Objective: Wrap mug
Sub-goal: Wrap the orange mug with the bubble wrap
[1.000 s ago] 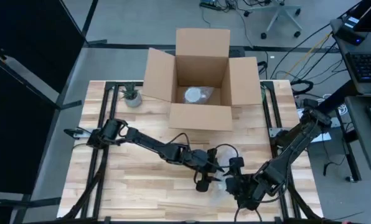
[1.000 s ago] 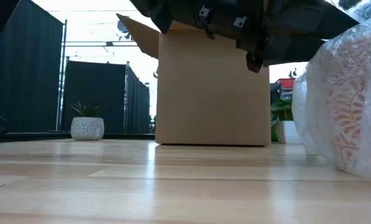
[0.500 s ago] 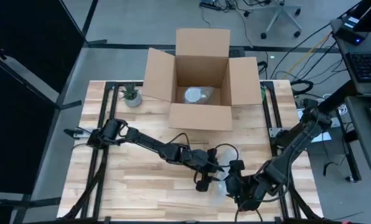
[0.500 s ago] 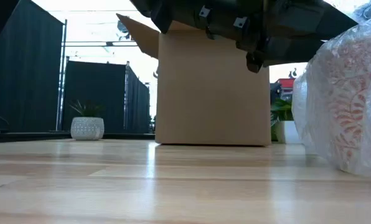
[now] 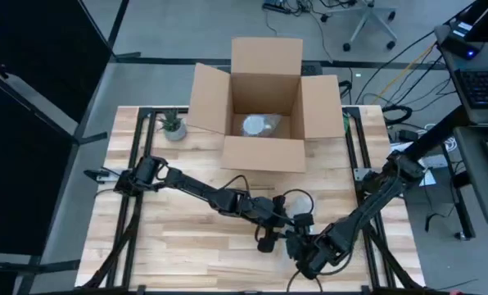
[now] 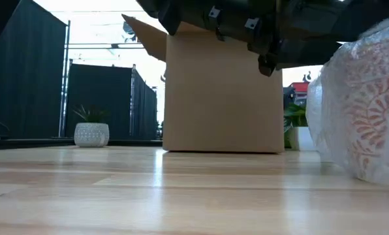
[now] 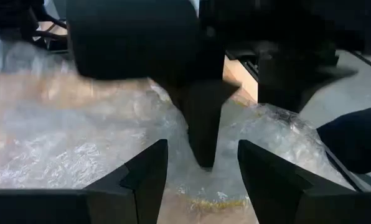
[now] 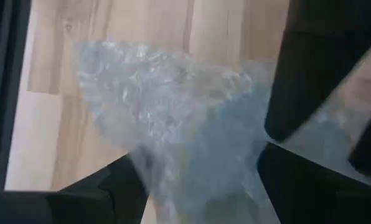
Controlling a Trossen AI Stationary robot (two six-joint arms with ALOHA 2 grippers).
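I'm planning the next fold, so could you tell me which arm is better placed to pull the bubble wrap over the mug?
Probably the right: its gripper already straddles the bubble wrap, while the left gripper sits open beside it.

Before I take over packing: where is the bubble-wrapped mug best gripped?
Probably across its rounded sides, coming from above. The bubble-wrapped mug sits on the wooden table, a bulky bundle. Loose wrap gives no firm hold. The left gripper and right gripper crowd it.
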